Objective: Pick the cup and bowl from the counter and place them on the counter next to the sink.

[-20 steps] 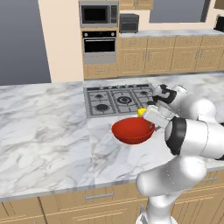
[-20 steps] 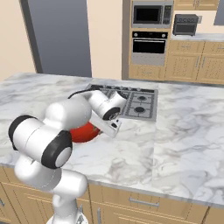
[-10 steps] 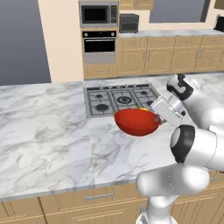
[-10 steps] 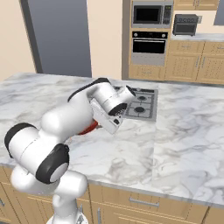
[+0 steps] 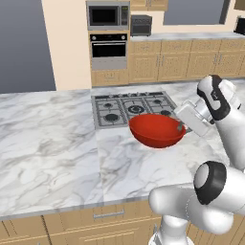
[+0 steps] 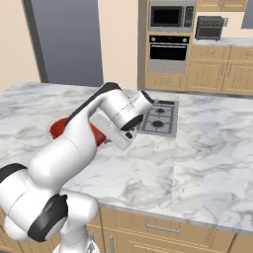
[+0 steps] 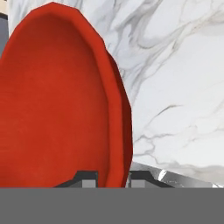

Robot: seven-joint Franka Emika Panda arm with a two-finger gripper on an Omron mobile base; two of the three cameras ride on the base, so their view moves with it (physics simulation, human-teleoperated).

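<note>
Bowl [image 5: 157,129], wide, glossy and red, hung lifted just in front of the grey gas stovetop [image 5: 131,108], its rim pinched between the gripper [image 5: 181,127] fingers above the white marble counter [image 5: 52,139].

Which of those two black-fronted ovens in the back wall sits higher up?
The microwave, the smaller box with a wide dark window. It sits directly above the built-in oven, which has a long handle and a pale panel below it.

Glossy red bowl [image 5: 157,130], white marble counter [image 5: 52,139] (grey-veined), grey stovetop [image 5: 131,106]
</note>
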